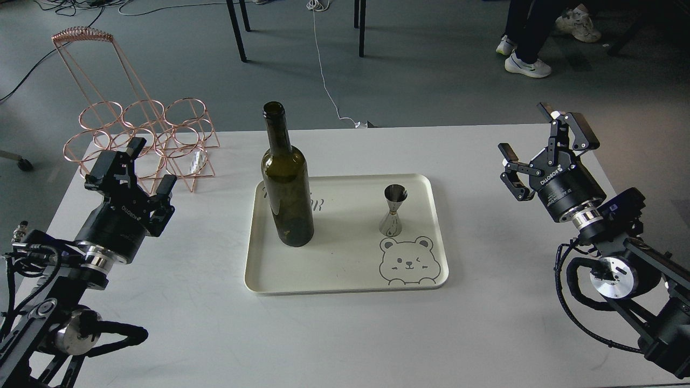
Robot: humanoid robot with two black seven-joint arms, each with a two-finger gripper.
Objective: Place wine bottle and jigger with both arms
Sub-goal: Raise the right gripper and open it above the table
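The wine bottle (pixel 286 188), dark olive-green and tall, stands upright on the left part of a cream tray (pixel 345 277). The jigger (pixel 394 210), a small shiny steel hourglass cup, stands upright on the tray's right part, above a bear drawing. My left gripper (pixel 152 163) hovers over the table to the left of the tray, open and empty, well apart from the bottle. My right gripper (pixel 539 143) is far to the right of the tray, fingers spread wide, holding nothing.
A copper wire bottle rack (pixel 143 137) stands at the table's back left, just behind my left gripper. The white table (pixel 485 312) ends close behind the tray. On the floor beyond are chair legs, a cable and a person's feet (pixel 525 62).
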